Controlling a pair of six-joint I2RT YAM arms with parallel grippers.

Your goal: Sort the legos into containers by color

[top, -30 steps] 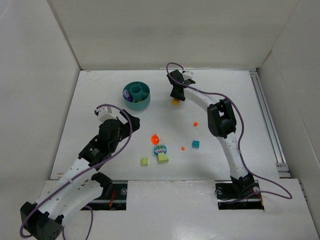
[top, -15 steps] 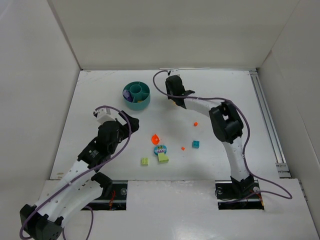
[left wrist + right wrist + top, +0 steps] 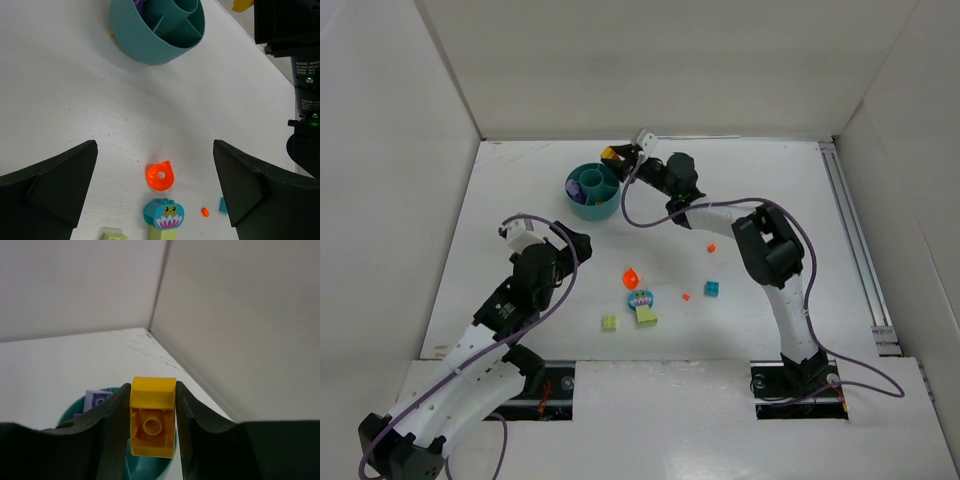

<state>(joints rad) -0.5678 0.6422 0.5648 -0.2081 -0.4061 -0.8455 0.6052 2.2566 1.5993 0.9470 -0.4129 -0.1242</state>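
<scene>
My right gripper (image 3: 613, 155) is shut on a yellow lego (image 3: 152, 415) and holds it above the far right rim of the teal bowl (image 3: 592, 190). In the right wrist view the bowl (image 3: 67, 416) lies under the brick, with a purple lego (image 3: 97, 399) in one section. My left gripper (image 3: 154, 145) stands open and empty above the table, left of the loose legos. Between its fingers I see an orange round piece (image 3: 160, 176) and a teal lotus brick (image 3: 164, 213). Lime green bricks (image 3: 609, 323) and a small teal brick (image 3: 712, 288) lie nearby.
White walls close in the table at the back and on both sides. A rail (image 3: 855, 240) runs along the right edge. Tiny orange bits (image 3: 711, 246) lie between the right arm and the loose bricks. The right arm's purple cable loops beside the bowl.
My right gripper has swung left from the table right of the bowl to above the bowl's rim, carrying the yellow lego. The left arm has drawn back slightly.
</scene>
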